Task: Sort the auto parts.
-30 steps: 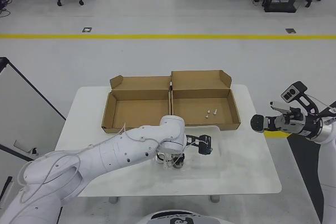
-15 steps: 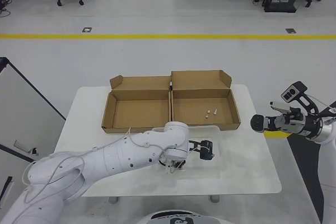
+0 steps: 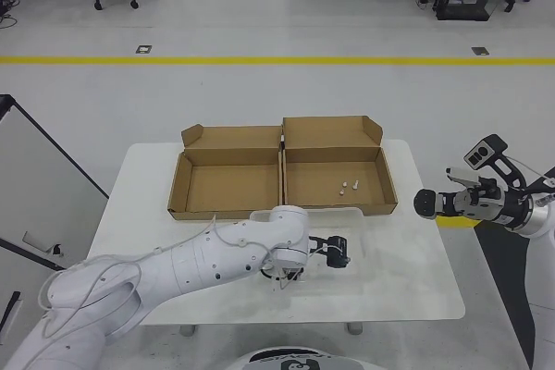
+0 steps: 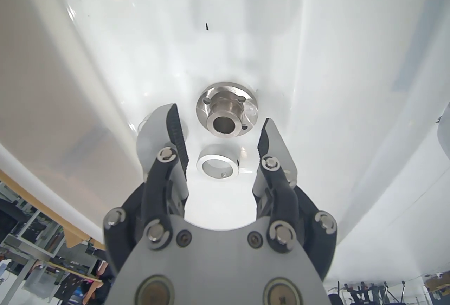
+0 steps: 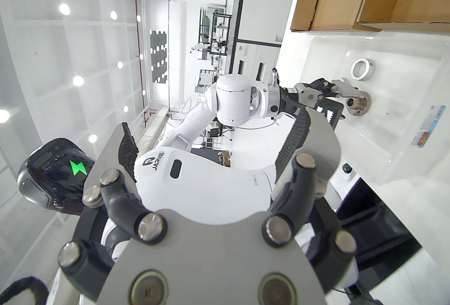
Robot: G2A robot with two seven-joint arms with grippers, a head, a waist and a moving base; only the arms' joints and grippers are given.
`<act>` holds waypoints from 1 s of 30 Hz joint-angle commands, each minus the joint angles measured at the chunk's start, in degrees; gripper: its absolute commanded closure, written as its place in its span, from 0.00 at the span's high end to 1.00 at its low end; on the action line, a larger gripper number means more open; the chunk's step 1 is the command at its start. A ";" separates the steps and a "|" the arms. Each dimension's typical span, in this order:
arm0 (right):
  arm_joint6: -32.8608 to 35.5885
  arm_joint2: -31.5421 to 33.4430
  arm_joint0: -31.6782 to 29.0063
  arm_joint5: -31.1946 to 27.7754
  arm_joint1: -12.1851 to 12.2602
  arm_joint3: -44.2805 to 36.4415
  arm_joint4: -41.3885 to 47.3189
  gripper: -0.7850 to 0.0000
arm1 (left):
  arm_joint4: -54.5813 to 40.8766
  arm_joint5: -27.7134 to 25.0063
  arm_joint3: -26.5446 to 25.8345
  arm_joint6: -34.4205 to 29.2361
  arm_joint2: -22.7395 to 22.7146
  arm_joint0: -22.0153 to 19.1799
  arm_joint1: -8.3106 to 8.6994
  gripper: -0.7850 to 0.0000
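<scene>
The left tool (image 4: pixel 218 114) hangs inside a clear tray (image 3: pixel 359 213) on the white tabletop (image 3: pixel 398 277). Its fingers are spread to a middling width, with nothing gripped between the pads.

The left wrist view lays out what sits under it. A metal flanged hub (image 4: pixel 226 111) rests on its flange, bore upward, just past the fingertips. A plain ring collar (image 4: pixel 218 166) lies flat beside the hub and is seen in the gap between the two fingers. Neither part seems to touch a finger, though the tool's height above the tray floor is hard to judge from there.

The right wrist view adds a side-on angle. Hub and collar sit near each other on the tray floor, and the left tool's tips are just beside the hub.

In the top view the left arm's wrist lies over that spot, and this view supplies the wider layout. Two open cardboard boxes (image 3: pixel 227 185) stand side by side just beyond the tray. A few small pale parts (image 3: pixel 346 183), too small to identify, lie in the box nearer the right arm. The right tool (image 3: pixel 425 202) hovers off the tabletop's edge, spread wide and empty.
</scene>
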 commanded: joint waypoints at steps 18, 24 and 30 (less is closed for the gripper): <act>0.00 0.00 0.00 0.00 0.00 0.00 0.00 1.00 | 1.16 0.42 1.48 -0.43 0.00 1.17 -0.55 0.47; 0.00 0.00 0.00 0.00 0.00 0.00 0.00 1.00 | 1.31 0.65 1.45 -0.65 0.00 1.30 -0.57 0.45; 0.00 0.00 0.00 0.00 0.00 0.00 0.00 1.00 | 1.62 0.93 1.39 -0.94 0.00 1.34 -0.60 0.44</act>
